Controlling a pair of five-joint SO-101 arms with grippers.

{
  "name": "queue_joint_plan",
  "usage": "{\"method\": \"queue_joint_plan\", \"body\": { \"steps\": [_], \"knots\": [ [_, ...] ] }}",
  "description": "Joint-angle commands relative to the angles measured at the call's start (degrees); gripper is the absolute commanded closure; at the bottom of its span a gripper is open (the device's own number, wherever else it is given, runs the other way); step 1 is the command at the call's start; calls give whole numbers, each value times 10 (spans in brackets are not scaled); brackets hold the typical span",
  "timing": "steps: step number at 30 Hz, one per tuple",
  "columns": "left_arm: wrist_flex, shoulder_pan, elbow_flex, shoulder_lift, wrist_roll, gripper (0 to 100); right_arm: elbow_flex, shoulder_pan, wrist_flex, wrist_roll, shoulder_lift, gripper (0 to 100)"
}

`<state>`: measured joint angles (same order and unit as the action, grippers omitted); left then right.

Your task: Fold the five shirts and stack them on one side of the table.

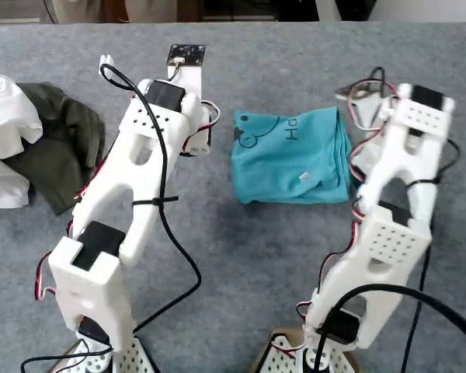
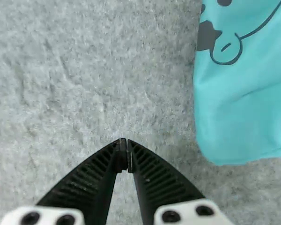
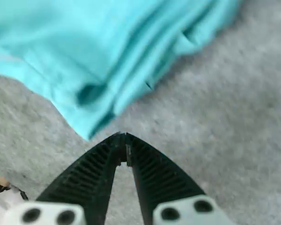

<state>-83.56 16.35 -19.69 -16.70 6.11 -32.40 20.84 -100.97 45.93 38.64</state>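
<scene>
High view: your teal shirt (image 1: pixel 293 158) lies folded into a rough rectangle on the grey table (image 1: pixel 241 264), about mid-table, between the two arms. Dark print shows on its top face toward the left arm's side. Layered folds run along the edge facing the right arm. Your left arm (image 1: pixel 136 167) stretches out over the table, wrist near the shirt's printed edge. Your right arm (image 1: pixel 400 194) reaches along the opposite edge, wrist by the shirt's far corner. At the table's left edge, well apart from the teal one, a white shirt (image 1: pixel 4 132) lies crumpled, overlapping a dark green shirt (image 1: pixel 62 144). Neither is folded.

Left wrist view: your left hand (image 2: pixel 122 154) is pinched fully together, tips meeting, nothing between them. It sits above bare table; you can't tell whether the tips touch the felt. The teal shirt's printed edge lies near the hand, apart from it. A dark star and an outline drawing show on the cloth.

Right wrist view: your right hand (image 3: pixel 123 152) is likewise closed tip to tip and grips nothing. A corner of the teal shirt, several layers thick, lies just beyond the tips with a thin strip of table showing between
</scene>
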Motion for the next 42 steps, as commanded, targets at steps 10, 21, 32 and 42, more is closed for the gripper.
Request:
{"method": "queue_joint_plan", "body": {
  "steps": [10,21,32,42],
  "knots": [
    [51,16,4,32,55,981,-5,-116,-11,-74,-131,997],
    [-15,14,7,36,52,981,34,-137,-13,-75,-36,997],
    [-9,18,29,36,53,981,99,-2,43,-42,-33,997],
    [20,15,19,36,53,981,11,-17,9,-46,-82,997]
  ]
}}
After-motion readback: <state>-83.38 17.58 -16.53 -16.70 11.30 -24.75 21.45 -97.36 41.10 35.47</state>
